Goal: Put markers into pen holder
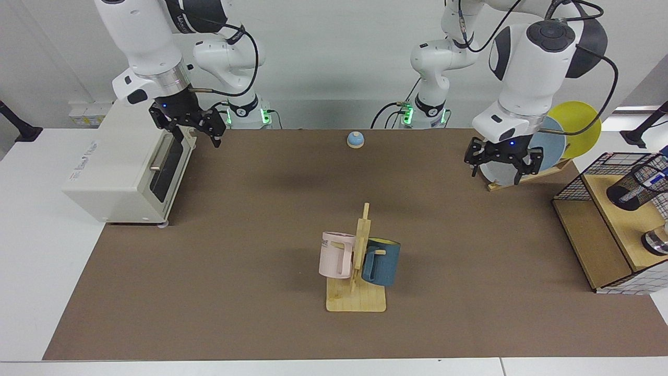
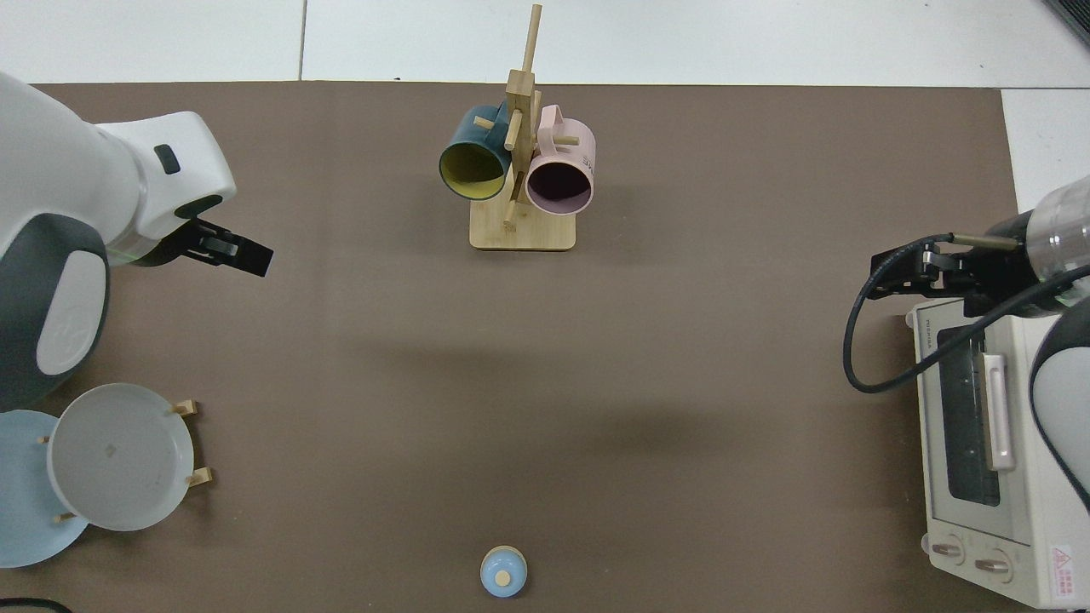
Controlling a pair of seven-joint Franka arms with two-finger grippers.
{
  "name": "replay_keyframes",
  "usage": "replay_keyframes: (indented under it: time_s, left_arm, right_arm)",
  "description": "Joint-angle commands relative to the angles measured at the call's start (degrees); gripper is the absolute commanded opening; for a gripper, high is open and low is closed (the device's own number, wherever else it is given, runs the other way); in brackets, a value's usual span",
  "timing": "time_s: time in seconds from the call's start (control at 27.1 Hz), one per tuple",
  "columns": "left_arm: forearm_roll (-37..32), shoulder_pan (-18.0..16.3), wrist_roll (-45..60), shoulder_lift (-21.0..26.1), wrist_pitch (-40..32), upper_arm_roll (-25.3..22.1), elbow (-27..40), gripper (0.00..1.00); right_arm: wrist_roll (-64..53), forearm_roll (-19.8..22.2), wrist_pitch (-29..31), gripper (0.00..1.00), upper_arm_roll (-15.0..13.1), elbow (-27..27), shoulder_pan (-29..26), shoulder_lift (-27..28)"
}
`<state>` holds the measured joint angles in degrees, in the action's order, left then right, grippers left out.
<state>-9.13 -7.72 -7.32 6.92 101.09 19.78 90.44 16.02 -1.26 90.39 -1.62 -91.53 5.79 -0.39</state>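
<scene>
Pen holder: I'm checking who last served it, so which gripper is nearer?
Left. The left gripper hangs by the plate rack, near the pen holder; the right gripper waits at the toaster oven.

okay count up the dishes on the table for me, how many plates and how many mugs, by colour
Plates, 3: grey, light blue, yellow, all standing in the wooden plate rack.
Mugs, 2: pink, dark blue, both hanging on the wooden mug tree.
Total: 5 dishes.
</scene>
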Motion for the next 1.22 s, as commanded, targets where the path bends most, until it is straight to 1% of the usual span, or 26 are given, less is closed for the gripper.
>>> replay_keyframes:
  time_s: [0.0,0.11,0.26,0.37,0.55,0.66,0.77,0.85,1.0,1.11,1.18]
  left_arm:
    - [2.1,2.3,9.7,-1.9,-1.2,-1.0,1.5,1.00]
    - [2.8,2.9,11.2,-2.0,-2.6,-0.9,1.1,1.00]
    - [6.0,1.9,12.8,-2.6,-3.0,-1.1,0.9,1.00]
    - [6.5,1.6,12.5,-3.4,-3.7,-2.2,0.9,1.00]
    - [10.3,-2.4,13.3,-5.1,-4.4,-1.9,0.7,1.00]
    - [10.8,-3.4,13.4,-6.3,-4.7,-2.0,0.6,1.00]
    - [10.4,-3.9,13.4,-6.6,-4.7,-2.0,0.5,1.00]
    - [10.3,-4.8,13.3,-6.6,-4.6,-1.9,0.6,1.00]
    - [10.4,-5.1,13.3,-6.6,-4.4,-1.9,0.6,1.00]
    - [10.0,-4.5,13.3,-6.6,-4.4,-2.2,0.6,1.00]
    - [10.0,-3.6,13.3,-6.6,-4.4,-4.4,0.6,1.00]
  right_arm:
    - [-0.7,-1.0,1.4,1.00,0.4,-1.5,-0.9,-1.2]
    - [-0.7,-1.0,1.4,1.00,0.4,-1.5,-0.9,-1.2]
    - [-0.7,-1.0,1.4,1.00,0.4,-1.6,-0.8,-1.2]
    - [-0.7,-1.0,1.4,1.00,0.4,-1.5,-0.9,-1.2]
    - [-0.7,-1.0,1.4,1.00,0.4,-1.5,-0.9,-1.2]
    - [-0.7,-1.0,1.4,1.00,0.4,-1.5,-0.8,-1.2]
    - [-0.7,-1.0,1.4,1.00,0.4,-1.5,-0.9,-1.2]
    - [-0.7,-1.0,1.3,1.00,0.4,-1.5,-0.9,-1.2]
    - [-0.7,-1.0,1.4,1.00,0.4,-1.6,-0.9,-1.2]
    - [-0.7,-1.0,1.4,1.00,0.4,-1.6,-0.9,-1.2]
    - [-0.7,-1.0,1.4,1.00,0.4,-1.5,-0.9,-1.2]
